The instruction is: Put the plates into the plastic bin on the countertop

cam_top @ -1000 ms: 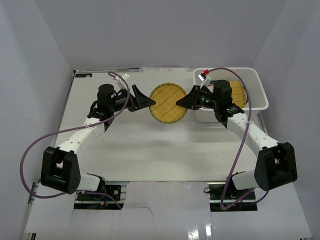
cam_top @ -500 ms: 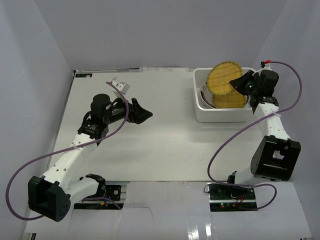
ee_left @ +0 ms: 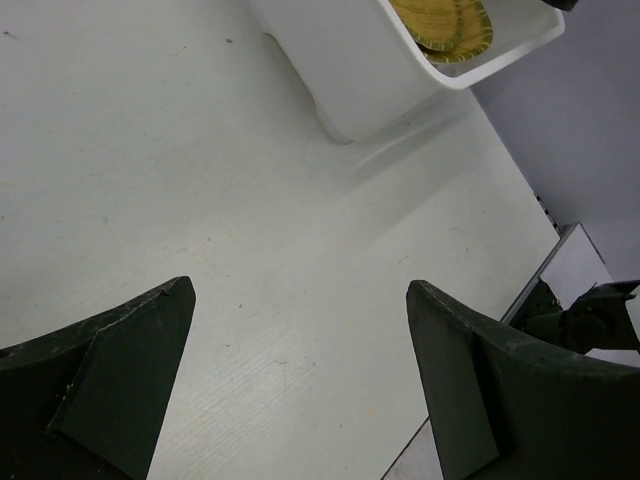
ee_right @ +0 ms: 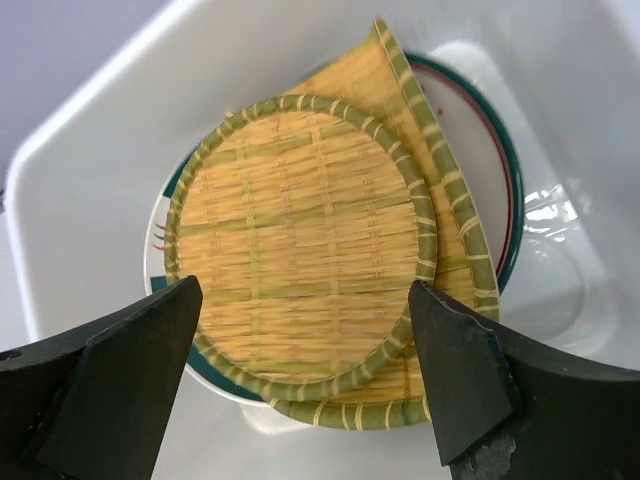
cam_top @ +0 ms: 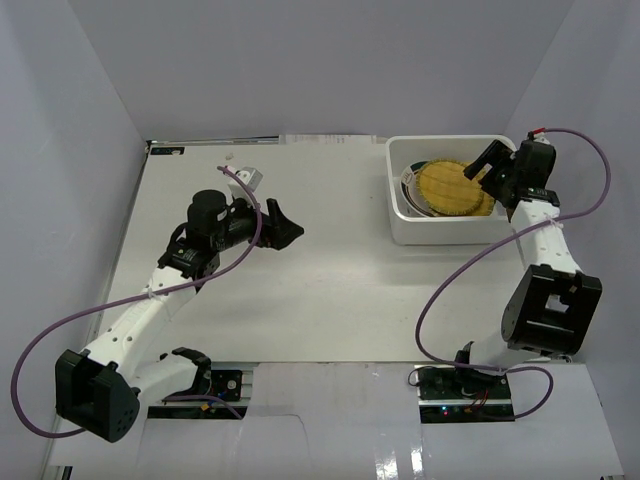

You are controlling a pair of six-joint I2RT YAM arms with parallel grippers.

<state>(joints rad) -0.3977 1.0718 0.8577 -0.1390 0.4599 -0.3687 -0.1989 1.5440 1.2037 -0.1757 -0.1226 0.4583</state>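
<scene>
The white plastic bin (cam_top: 400,215) stands at the back right of the countertop (cam_top: 300,290). Inside it a round woven yellow plate (ee_right: 300,240) lies on top of a squarish woven one (ee_right: 440,230), both resting on a white plate with a patterned rim (ee_right: 500,190). My right gripper (ee_right: 305,340) hovers open just above the round woven plate, holding nothing; in the top view the right gripper (cam_top: 487,165) is over the bin's right side. Open and empty, my left gripper (cam_top: 283,228) sits over the middle of the countertop, the bin (ee_left: 370,70) ahead of it.
Grey walls enclose the table on three sides. The right arm's purple cable (cam_top: 450,280) loops over the table in front of the bin. The left arm's cable (cam_top: 60,320) hangs off the left edge. The table's back edge (ee_left: 540,200) runs close behind the bin.
The right gripper carried the round woven plate from the table's middle to the bin, opened and let it drop onto the stack. The left arm moved only a little.
</scene>
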